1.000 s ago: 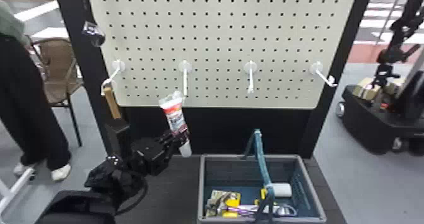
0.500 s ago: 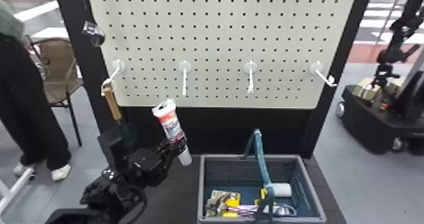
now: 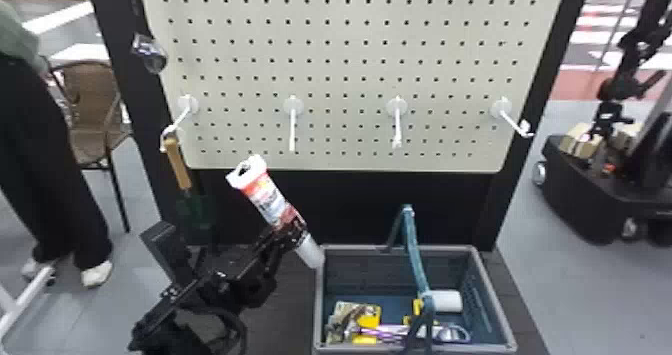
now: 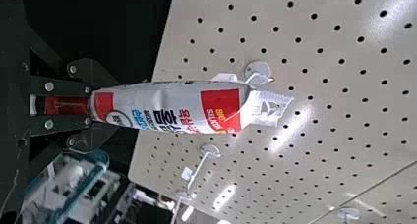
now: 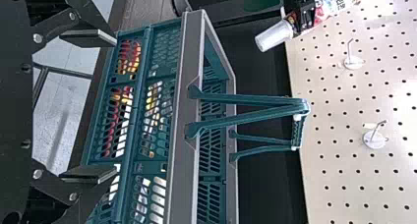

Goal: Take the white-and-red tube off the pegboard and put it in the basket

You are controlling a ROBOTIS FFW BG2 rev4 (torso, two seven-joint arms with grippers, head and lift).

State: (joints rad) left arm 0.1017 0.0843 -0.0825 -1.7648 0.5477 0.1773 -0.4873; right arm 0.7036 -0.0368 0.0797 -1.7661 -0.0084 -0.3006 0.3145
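White and red, the tube (image 3: 270, 204) is already off the pegboard (image 3: 336, 86), tilted and pinched in my left gripper (image 3: 292, 231) beside the left rim of the basket (image 3: 360, 248). I judge the taking-down done; what's left is carrying it over the basket and releasing it inside. My right gripper (image 5: 91, 106), outside the basket's wall, is spread and empty.

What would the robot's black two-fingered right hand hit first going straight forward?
The right gripper would probably meet the slotted side of the teal plastic basket first, though the gap is unclear.
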